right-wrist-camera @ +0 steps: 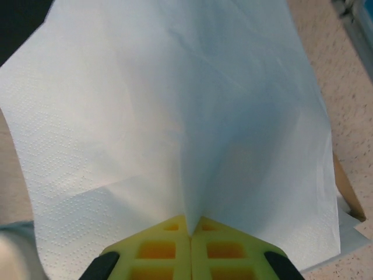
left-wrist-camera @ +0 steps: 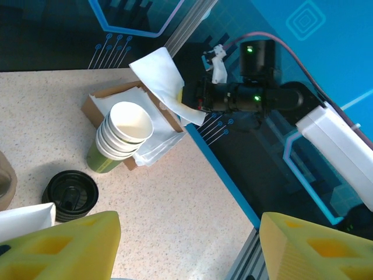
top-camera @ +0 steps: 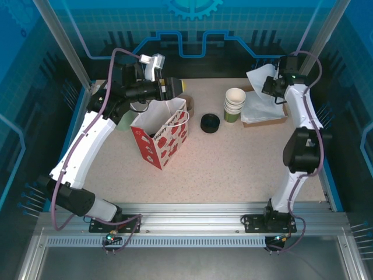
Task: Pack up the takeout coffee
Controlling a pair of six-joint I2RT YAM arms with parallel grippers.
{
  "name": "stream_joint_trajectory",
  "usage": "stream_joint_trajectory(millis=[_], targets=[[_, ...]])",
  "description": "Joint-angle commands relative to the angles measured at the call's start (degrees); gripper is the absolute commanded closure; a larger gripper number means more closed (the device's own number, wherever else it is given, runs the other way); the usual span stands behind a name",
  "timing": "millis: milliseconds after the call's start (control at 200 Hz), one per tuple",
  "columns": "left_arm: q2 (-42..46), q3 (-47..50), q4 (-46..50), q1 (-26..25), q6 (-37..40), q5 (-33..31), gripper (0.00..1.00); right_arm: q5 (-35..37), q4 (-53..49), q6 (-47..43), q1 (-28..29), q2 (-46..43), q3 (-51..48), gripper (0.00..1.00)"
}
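Coffee (top-camera: 123,121) stands left of the bag (top-camera: 163,137), half under the left arm (top-camera: 96,137), behind the spread left fingers (top-camera: 178,86). Right fingers (right-wrist-camera: 191,233) pinch a napkin (right-wrist-camera: 175,105).

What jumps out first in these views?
The right gripper is pinched shut on a white paper napkin, held up over the brown cardboard tray at the far right. Left of centre stands an open red-and-white paper gift bag, the left gripper open just beyond it.
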State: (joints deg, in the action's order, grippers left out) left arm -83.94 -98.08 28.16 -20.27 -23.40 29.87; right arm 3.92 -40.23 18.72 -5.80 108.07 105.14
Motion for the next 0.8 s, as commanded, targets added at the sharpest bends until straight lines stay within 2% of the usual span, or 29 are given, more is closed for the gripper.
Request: stream_joint_trajectory(millis=[0,145,340,460,635,750,795], targets=[[2.5,0.2,-4.9,-1.0,-2.8,0.4,0.34,-4.5,6.7,1.2,0.0,-10.1,-5.9,0.94],[1.5,-3.1,-5.1,-2.6,-1.4,-0.5,0.31,-13.1,15.7,2.7,4.1,-21.9,-14.8,0.93],[-4.3,-15.5,6.2,-3.2,6.7,0.6,0.25,-16.8,22.2,-2.1,16.1,-31.6,-21.8,0.92],[-6.9,-21.4,13.0,-3.3,12.5,-0.6,0.21,-19.2,26.0,-3.6,22.4,-34.1,-24.3,0.92],[-9.9,-28.4,21.4,-3.1,18.3,-8.6,0.16,-18.9,28.2,-6.5,29.6,-34.8,-26.1,0.92],[-13.4,-32.8,25.6,-3.1,17.6,-7.2,0.17,-19.2,29.9,-7.2,32.1,-34.9,-27.2,0.92],[-14.9,-34.6,27.1,-3.0,16.8,-6.4,0.21,-19.0,30.4,-7.5,32.9,-34.9,-27.7,0.92]])
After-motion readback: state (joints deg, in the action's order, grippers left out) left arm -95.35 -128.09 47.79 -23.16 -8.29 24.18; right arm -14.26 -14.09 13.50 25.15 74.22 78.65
